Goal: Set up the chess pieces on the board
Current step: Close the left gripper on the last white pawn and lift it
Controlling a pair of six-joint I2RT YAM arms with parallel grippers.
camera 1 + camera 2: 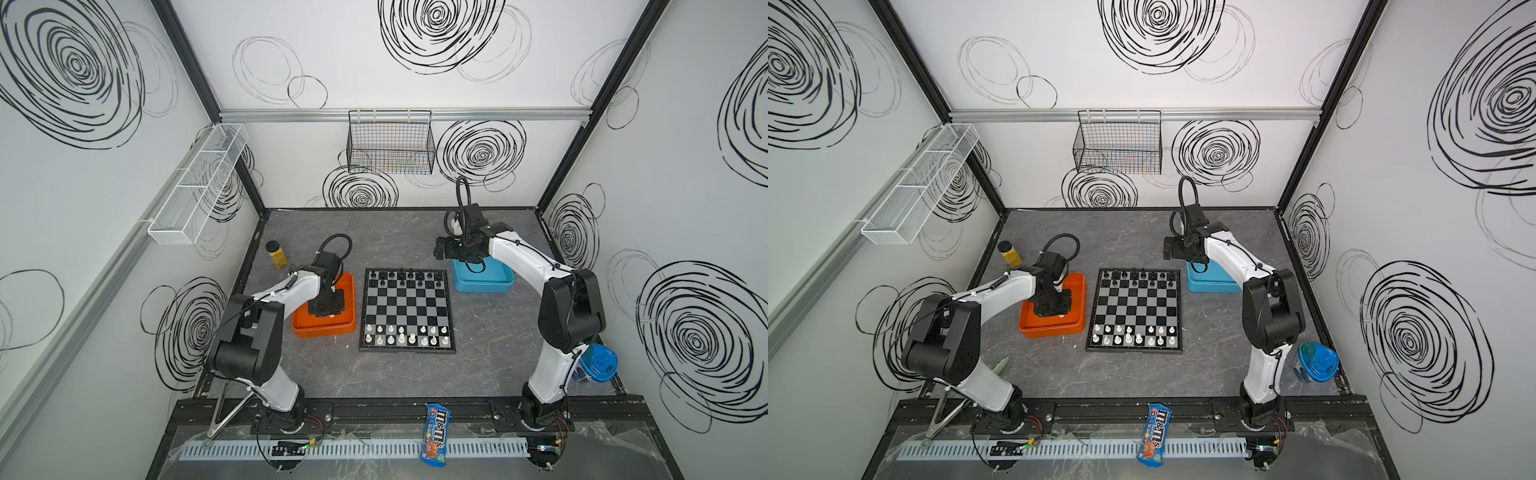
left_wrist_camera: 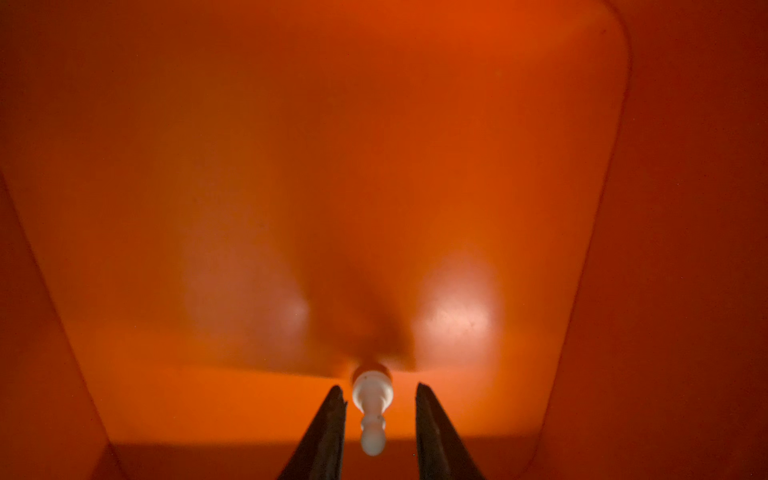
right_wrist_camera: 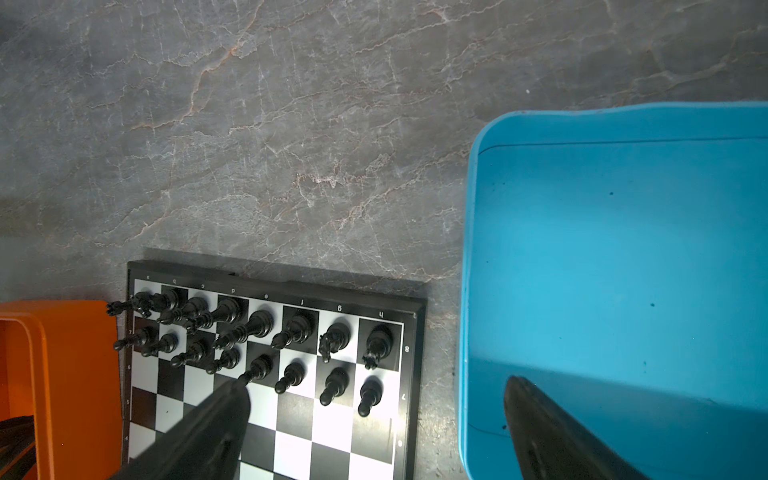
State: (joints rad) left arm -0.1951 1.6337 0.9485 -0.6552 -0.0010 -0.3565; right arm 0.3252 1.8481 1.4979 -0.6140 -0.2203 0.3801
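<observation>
Left gripper [image 2: 379,386] astride white pawn [image 2: 372,397] | bag [image 1: 435,434]: "m&m's" | board [image 3: 357,297] edge: a–h

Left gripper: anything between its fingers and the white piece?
Nothing: in the left wrist view only bare orange tray floor shows either side of the white piece, which sits between the left gripper fingers.

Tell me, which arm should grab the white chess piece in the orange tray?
Left. The left claw is inside the orange plastic tray, jaws either side of the small white plastic pawn. The right claw hangs open by the blue plastic tray.
</observation>
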